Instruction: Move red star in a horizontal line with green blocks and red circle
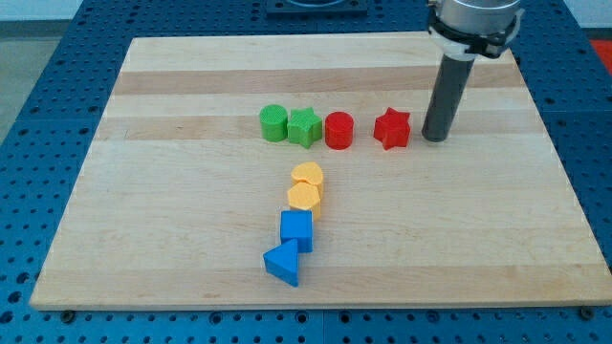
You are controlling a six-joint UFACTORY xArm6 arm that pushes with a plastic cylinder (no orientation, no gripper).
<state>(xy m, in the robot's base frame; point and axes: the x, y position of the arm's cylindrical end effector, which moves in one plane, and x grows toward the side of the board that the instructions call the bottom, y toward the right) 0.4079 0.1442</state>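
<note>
The red star (391, 128) lies on the wooden board (191, 220), a short gap to the right of the red circle (338, 129). The green star (304, 126) and the green circle (273, 123) stand left of the red circle, touching in a row. All of these sit at about the same height in the view. My tip (435, 139) is just right of the red star, a small gap apart from it.
Two yellow blocks (306, 186) stand below the row, one above the other. A blue cube (296, 230) and a blue triangle (283, 263) continue that column toward the view's bottom. Blue pegboard surrounds the board.
</note>
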